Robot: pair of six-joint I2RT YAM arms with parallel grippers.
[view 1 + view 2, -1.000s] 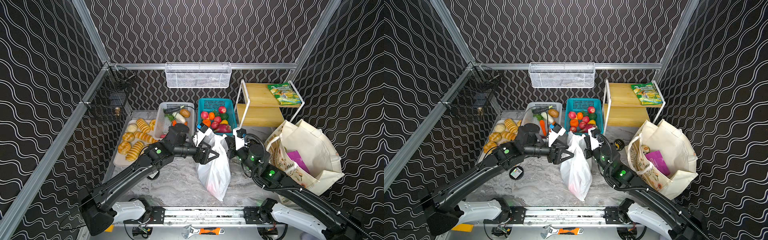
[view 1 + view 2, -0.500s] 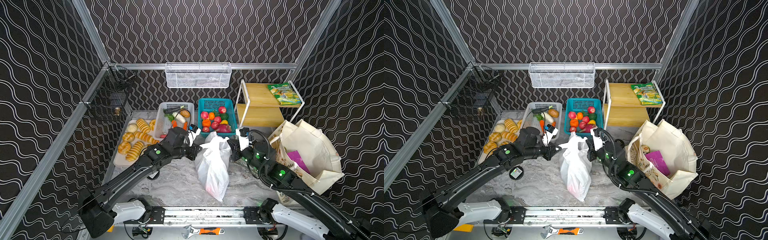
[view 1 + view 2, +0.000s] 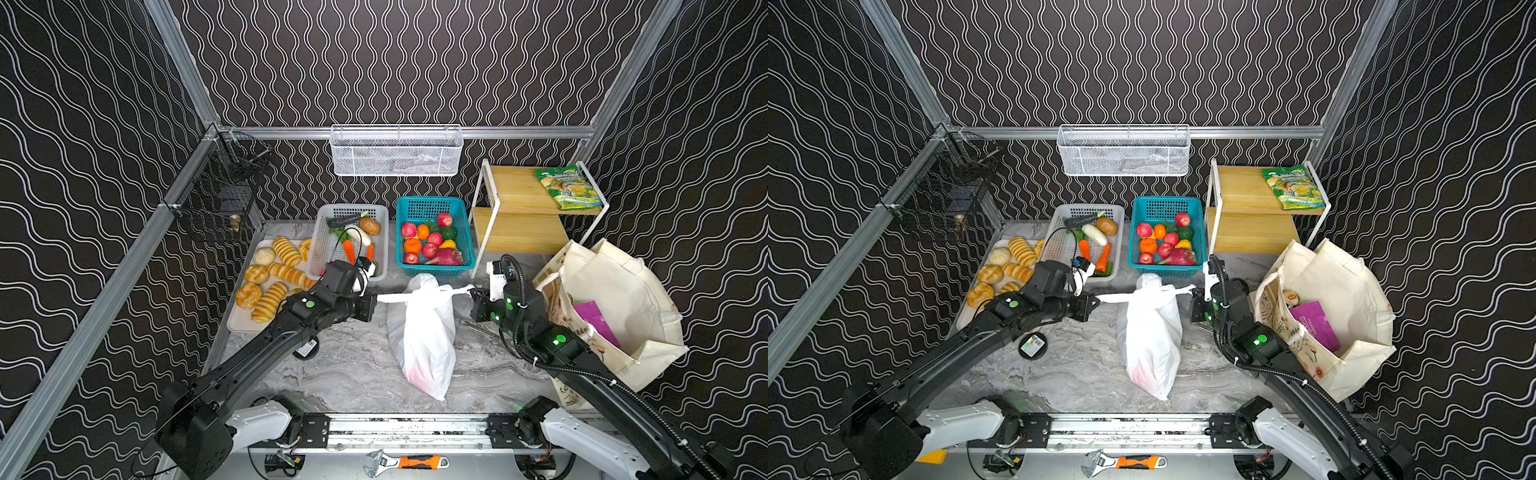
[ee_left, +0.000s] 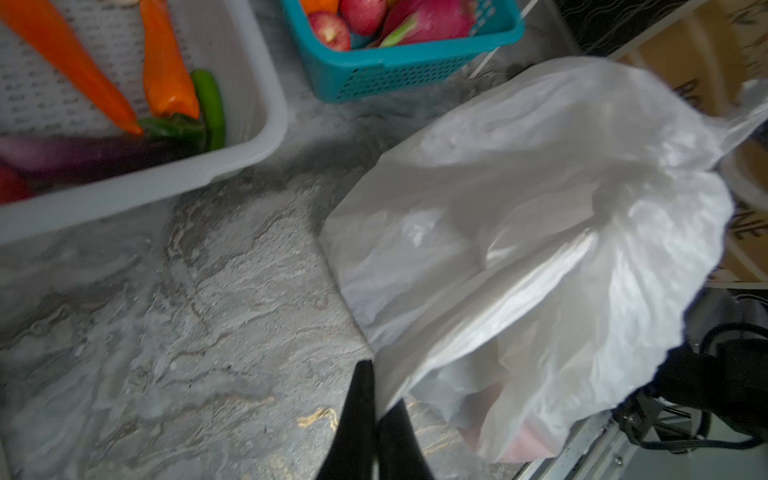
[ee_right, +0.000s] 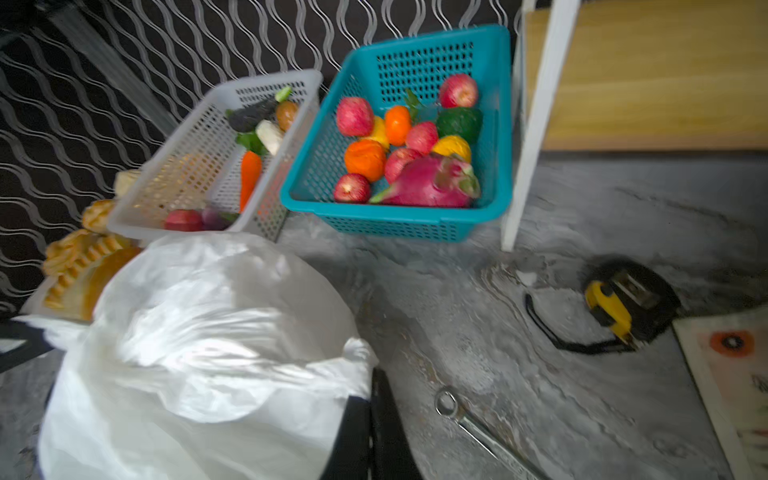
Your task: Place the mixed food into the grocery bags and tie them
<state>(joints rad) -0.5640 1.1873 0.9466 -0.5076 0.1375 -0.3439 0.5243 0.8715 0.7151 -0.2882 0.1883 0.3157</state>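
Your claws have drawn apart since a second ago: left claw (image 3: 376, 299), then gaping, and right claw (image 3: 473, 293) each pinch a handle of the white plastic bag (image 3: 422, 336), taut just in front of the teal basket (image 3: 434, 269). It's thin, slippery film, likely to tear; hold the twisted handles. Something pink shows inside. The canvas tote (image 3: 615, 286), right of the basket, holds a purple packet (image 3: 598, 322).

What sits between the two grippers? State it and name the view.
The white plastic bag, seen in both top views: its twisted handles stretch from the left gripper to the right gripper, each shut on one end.
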